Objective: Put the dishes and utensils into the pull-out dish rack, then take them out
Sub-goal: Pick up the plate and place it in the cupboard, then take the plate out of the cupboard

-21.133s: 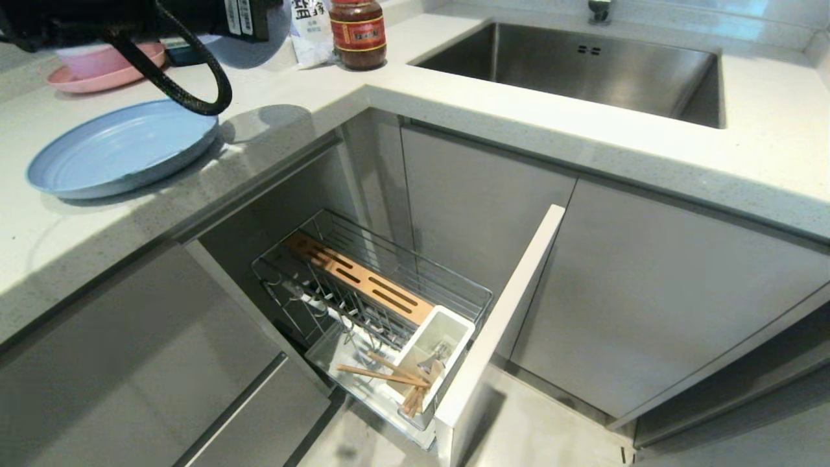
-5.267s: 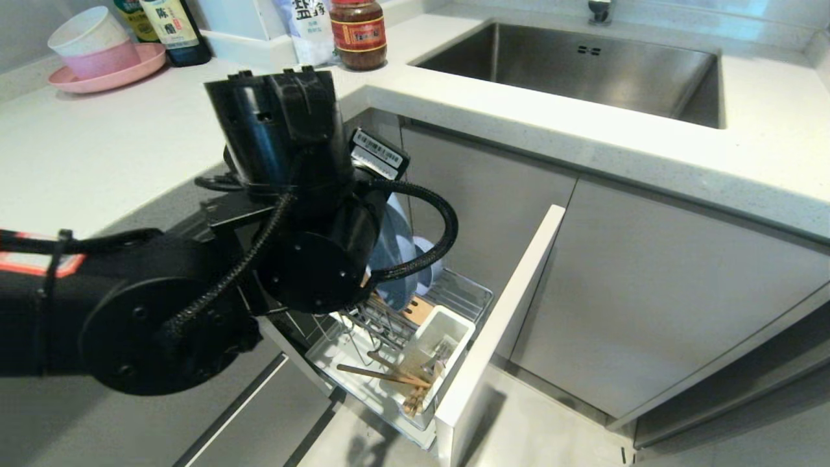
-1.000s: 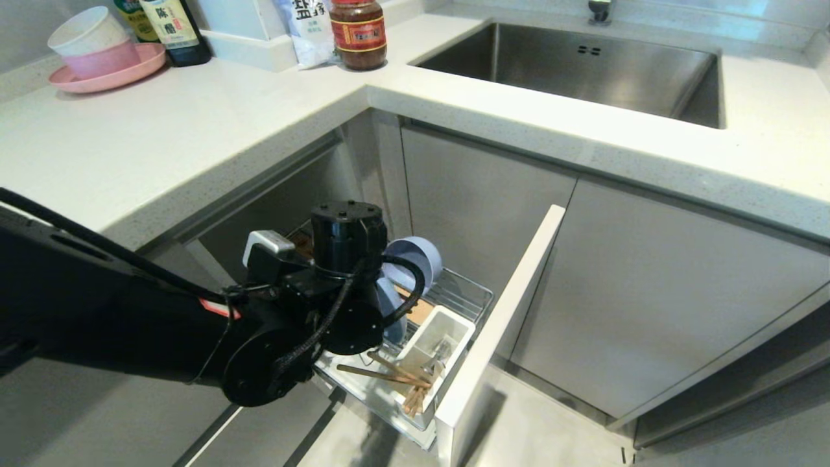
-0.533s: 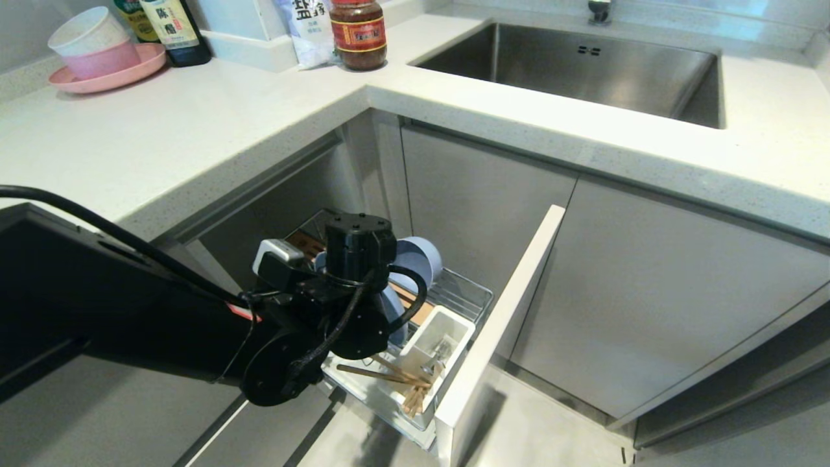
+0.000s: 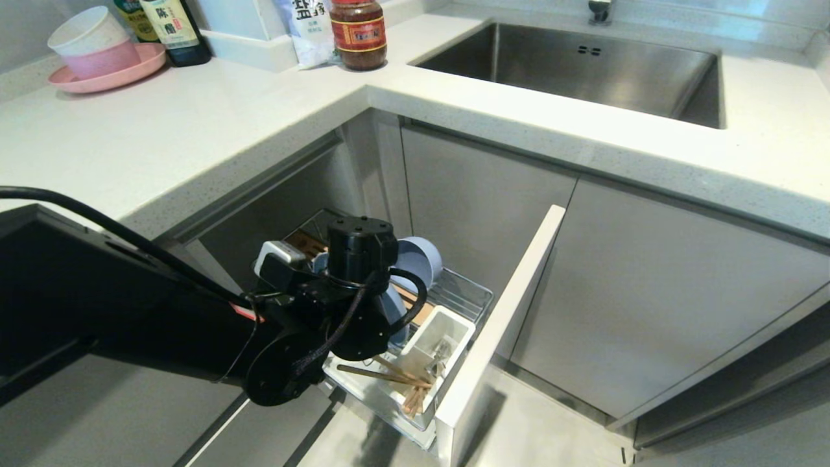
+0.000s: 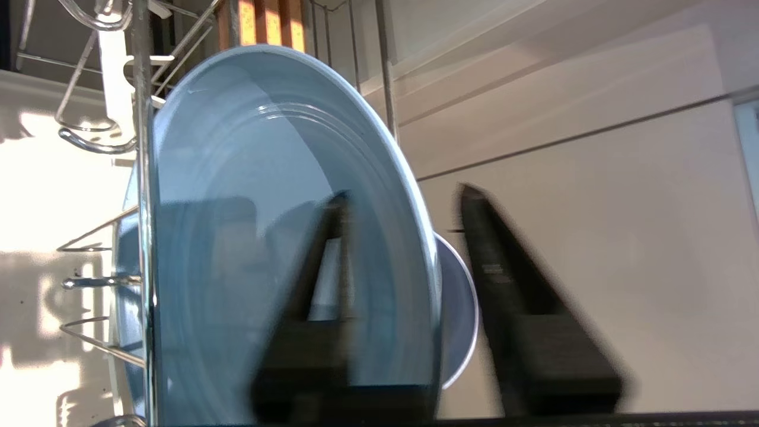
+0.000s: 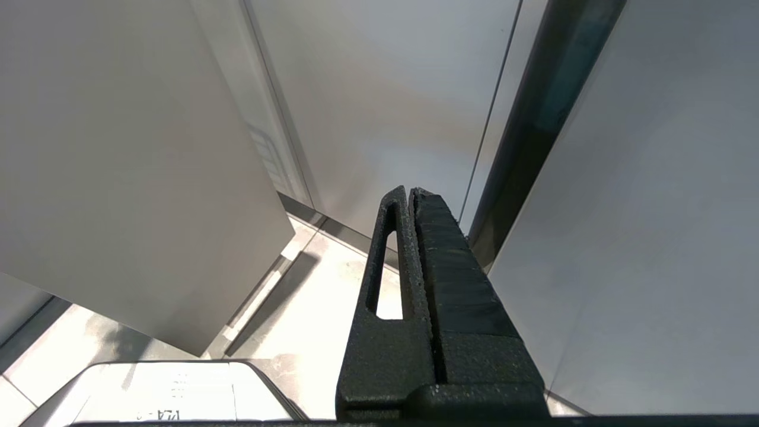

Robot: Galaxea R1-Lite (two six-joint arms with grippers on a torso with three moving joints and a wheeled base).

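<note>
Your left gripper (image 6: 403, 213) straddles the rim of the light-blue plate (image 6: 237, 237), which stands on edge among chrome wires of the pull-out dish rack (image 5: 463, 295). One finger (image 6: 320, 261) looks clear of the plate's face, though blur hides contact. The blue-grey bowl (image 5: 418, 256) blocks behind; the grey front panel (image 5: 499, 324) walls the right.

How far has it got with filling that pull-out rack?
Chopsticks sit by the utensil cup, and the bowl is racked. The left gripper stands open astride the upright blue plate, apparently releasing it. Loading looks nearly complete; unloading remains.
</note>
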